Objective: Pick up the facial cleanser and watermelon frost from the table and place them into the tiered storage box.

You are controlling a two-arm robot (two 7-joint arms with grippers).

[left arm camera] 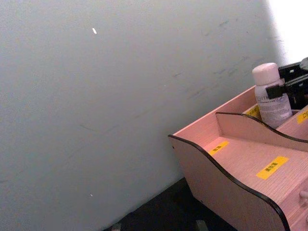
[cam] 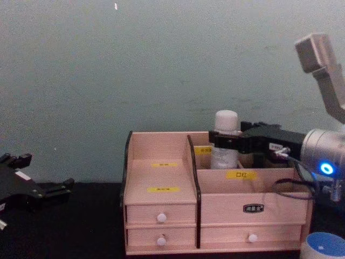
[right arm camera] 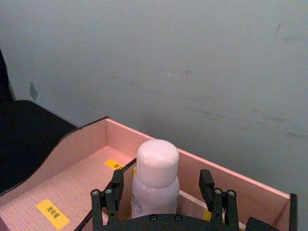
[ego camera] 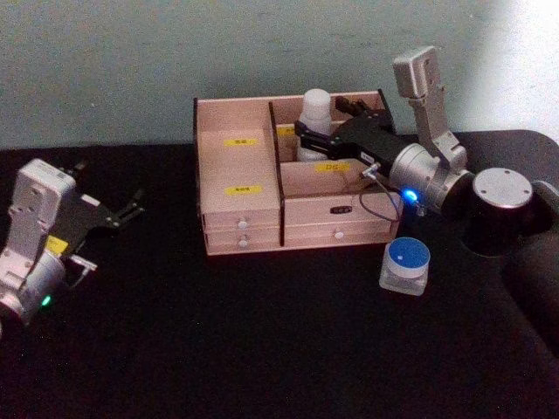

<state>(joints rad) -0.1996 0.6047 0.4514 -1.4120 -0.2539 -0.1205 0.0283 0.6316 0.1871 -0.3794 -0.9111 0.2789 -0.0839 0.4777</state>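
Note:
The facial cleanser (ego camera: 316, 105), a white bottle with a rounded cap, stands upright in the back middle compartment of the tiered storage box (ego camera: 238, 166). My right gripper (ego camera: 313, 133) reaches in from the right, and its open fingers (right arm camera: 114, 192) flank the bottle (right arm camera: 156, 163) with a gap on each side. The watermelon frost (ego camera: 406, 264), a small clear jar with a blue lid, sits on the black table in front of the box's right end. My left gripper (ego camera: 131, 208) rests open at the far left, away from everything.
The box (cam: 161, 216) stands near the table's back edge against a grey wall, with white-knobbed drawers facing me. The black cylinder (ego camera: 500, 209) at the right is a joint of the right arm. Black tabletop (ego camera: 262, 349) stretches across the front.

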